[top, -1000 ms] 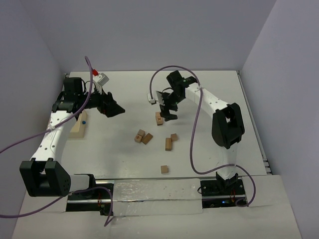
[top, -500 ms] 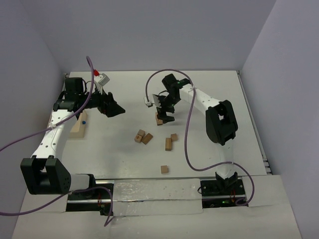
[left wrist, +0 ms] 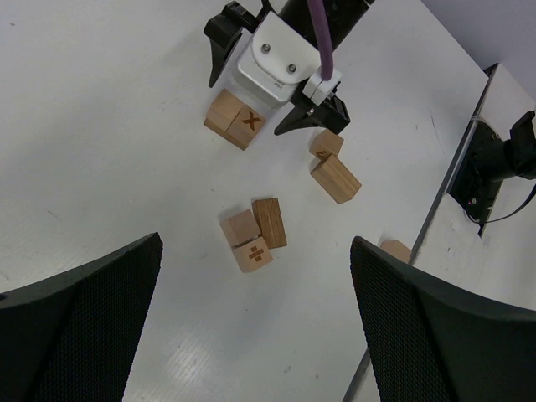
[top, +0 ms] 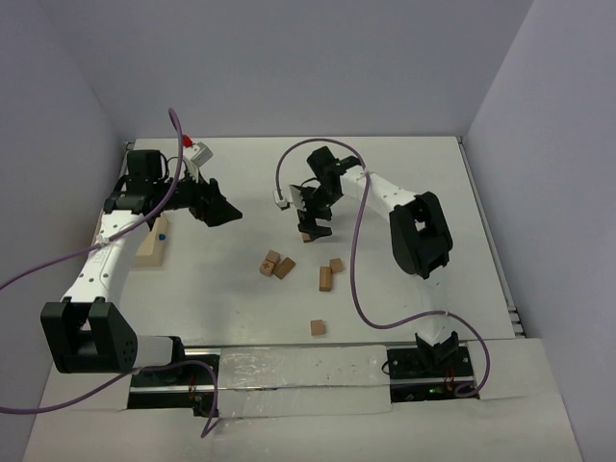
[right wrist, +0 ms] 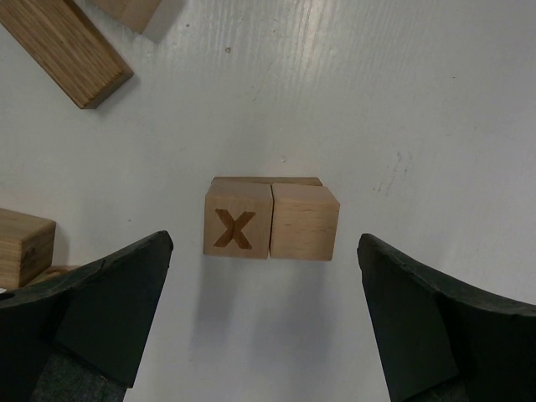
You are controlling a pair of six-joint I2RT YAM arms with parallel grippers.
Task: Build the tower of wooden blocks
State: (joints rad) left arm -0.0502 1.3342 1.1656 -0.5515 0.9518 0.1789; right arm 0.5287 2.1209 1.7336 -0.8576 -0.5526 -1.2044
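Two wood blocks, a cube marked X (right wrist: 238, 220) and a plain cube (right wrist: 305, 221), sit side by side on a longer block whose edge shows behind them. My right gripper (right wrist: 268, 322) hangs open above them, fingers wide to either side and touching nothing; in the top view it (top: 311, 227) covers most of this group (top: 306, 236). My left gripper (top: 225, 213) is open in the air at the left and holds nothing. Loose blocks lie nearer: a pair with a plus sign (left wrist: 251, 239), a long block (left wrist: 335, 177), a small one (left wrist: 325, 142) and a single cube (top: 317, 327). No tall tower shows.
A pale flat wooden piece (top: 151, 245) with a blue dot lies under the left arm. A small white and red part (top: 197, 151) sits at the back left. Grey walls close the table's back and sides. The arm bases stand on the front rail (top: 289, 371).
My right gripper has come down lower over the X cube group. The left arm and the blocks have not moved.
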